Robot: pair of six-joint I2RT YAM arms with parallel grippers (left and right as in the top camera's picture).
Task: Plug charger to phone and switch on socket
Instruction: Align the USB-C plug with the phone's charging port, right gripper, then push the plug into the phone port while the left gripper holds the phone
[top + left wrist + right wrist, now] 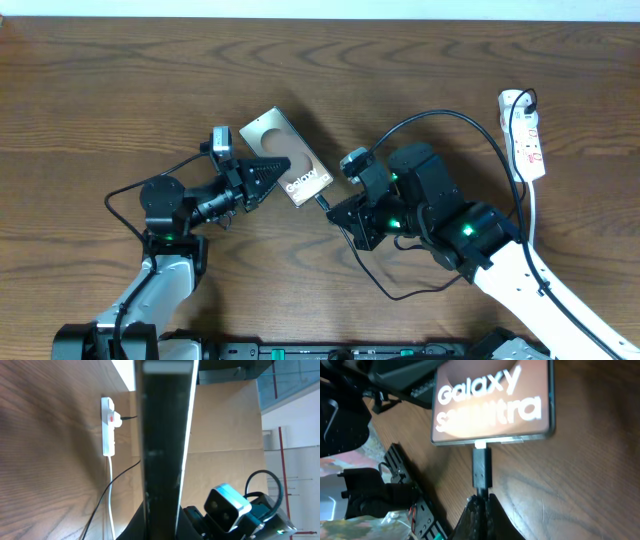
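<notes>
The right gripper is pinching the charger behind its tip, which is meeting the end of the phone. The left gripper is clamping the phone. The socket is lying near the far right corner.

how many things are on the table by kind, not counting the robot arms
phone: 1
charger cable: 1
power strip: 1
total: 3
</notes>
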